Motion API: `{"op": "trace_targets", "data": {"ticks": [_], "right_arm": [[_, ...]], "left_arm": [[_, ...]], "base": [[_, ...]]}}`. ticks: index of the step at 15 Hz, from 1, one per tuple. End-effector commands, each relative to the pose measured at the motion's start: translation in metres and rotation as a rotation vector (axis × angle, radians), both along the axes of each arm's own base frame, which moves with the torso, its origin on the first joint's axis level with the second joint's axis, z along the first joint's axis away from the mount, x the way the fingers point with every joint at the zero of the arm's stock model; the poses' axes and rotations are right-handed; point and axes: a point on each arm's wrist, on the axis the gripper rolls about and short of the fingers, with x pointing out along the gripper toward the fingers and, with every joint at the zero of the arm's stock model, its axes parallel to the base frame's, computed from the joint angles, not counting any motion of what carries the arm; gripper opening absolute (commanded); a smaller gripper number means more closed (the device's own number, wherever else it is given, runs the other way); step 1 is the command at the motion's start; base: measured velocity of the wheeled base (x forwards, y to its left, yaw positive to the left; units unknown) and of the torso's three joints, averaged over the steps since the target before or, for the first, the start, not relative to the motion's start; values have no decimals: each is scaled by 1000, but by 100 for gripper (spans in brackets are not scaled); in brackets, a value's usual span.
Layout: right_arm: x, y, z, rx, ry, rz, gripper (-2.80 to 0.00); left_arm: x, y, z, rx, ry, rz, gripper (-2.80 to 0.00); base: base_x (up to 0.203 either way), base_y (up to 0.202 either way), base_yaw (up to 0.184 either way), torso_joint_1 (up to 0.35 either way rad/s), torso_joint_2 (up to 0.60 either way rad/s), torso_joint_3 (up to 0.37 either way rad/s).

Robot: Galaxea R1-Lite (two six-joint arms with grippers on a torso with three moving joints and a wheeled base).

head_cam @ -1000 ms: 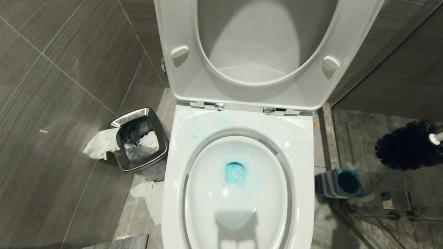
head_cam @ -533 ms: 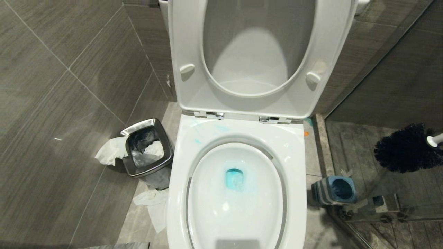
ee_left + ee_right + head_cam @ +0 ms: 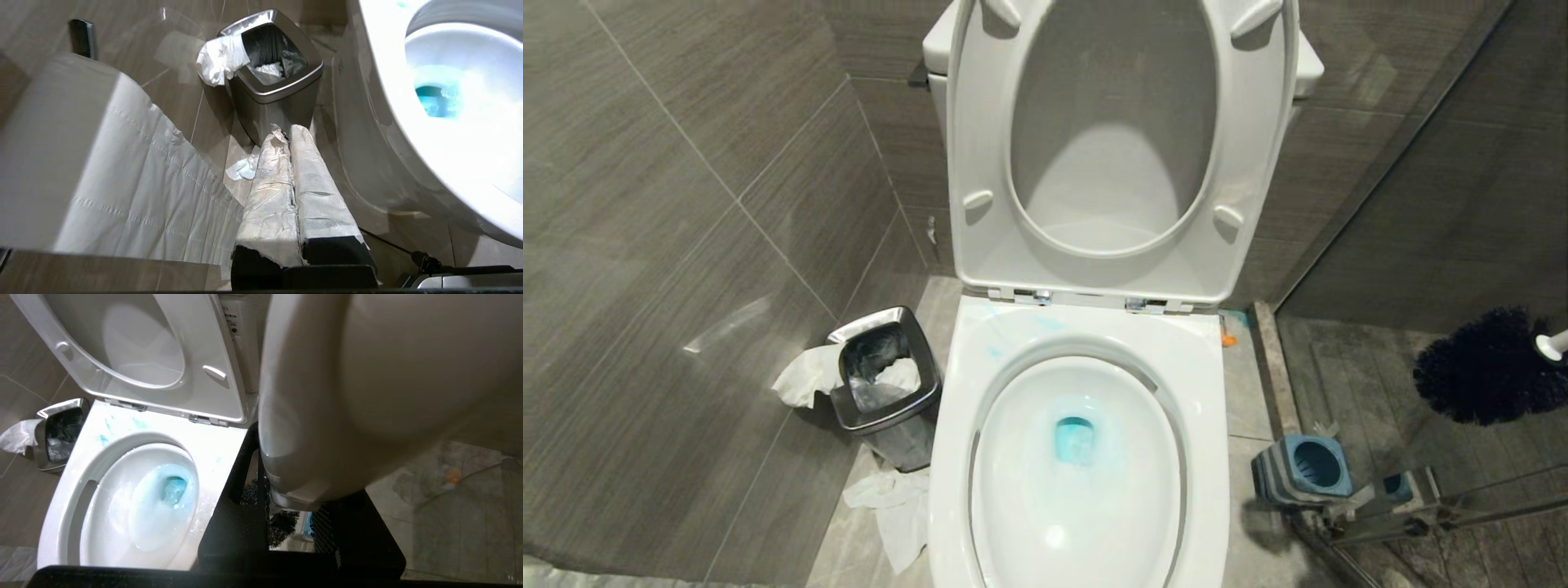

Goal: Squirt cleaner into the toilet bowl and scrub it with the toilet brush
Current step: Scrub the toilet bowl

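Off to the right, the right gripper point(image 3: 286, 522) clamps the brush point(image 3: 1486, 367) by its stiff, light handle; the bushy head will drip. Left gripper point(image 3: 288, 134) shut, parked.

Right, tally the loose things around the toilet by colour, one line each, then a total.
White: 3, paper wad on the bin's edge, paper on the floor, toilet roll.
Black: 1, toilet brush.
Blue and grey: 1, brush holder.
Steel: 1, waste bin.
Total: 6.
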Motion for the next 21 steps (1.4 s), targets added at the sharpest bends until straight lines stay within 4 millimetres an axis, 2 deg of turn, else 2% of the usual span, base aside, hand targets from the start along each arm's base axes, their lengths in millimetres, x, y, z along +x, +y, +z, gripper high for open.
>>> {"op": "trace_targets", "data": {"ticks": [1, 4, 9, 12, 14, 17, 21], "right_arm": [[9, -4, -1, 11, 26, 2, -280], [14, -6, -8, 22, 55, -1, -280], [32, -10, -14, 31, 111, 21, -280], [53, -4, -15, 1, 151, 37, -280], [69, 13, -16, -27, 164, 73, -280], [89, 50, -18, -48, 162, 87, -280], [112, 92, -32, -83, 217, 117, -280]], "left_arm": [[0, 0, 0, 0, -2, 0, -280], [0, 0, 0, -6, -2, 3, -280], [0, 0, 0, -8, -2, 5, -280], [0, 0, 0, -5, -3, 2, -280], [0, 0, 0, -3, -2, 2, -280], [0, 0, 0, 0, -2, 3, -280], [0, 0, 0, 5, -4, 1, -280]], "base": [[0, 0, 0, -1, 2, 206], [0, 0, 0, 3, 1, 202], [0, 0, 0, 0, 2, 84], [0, 0, 0, 0, 0, 0], [0, 0, 0, 0, 0, 0], [0, 0, 0, 0, 0, 0], [0, 0, 0, 0, 0, 0]]}}
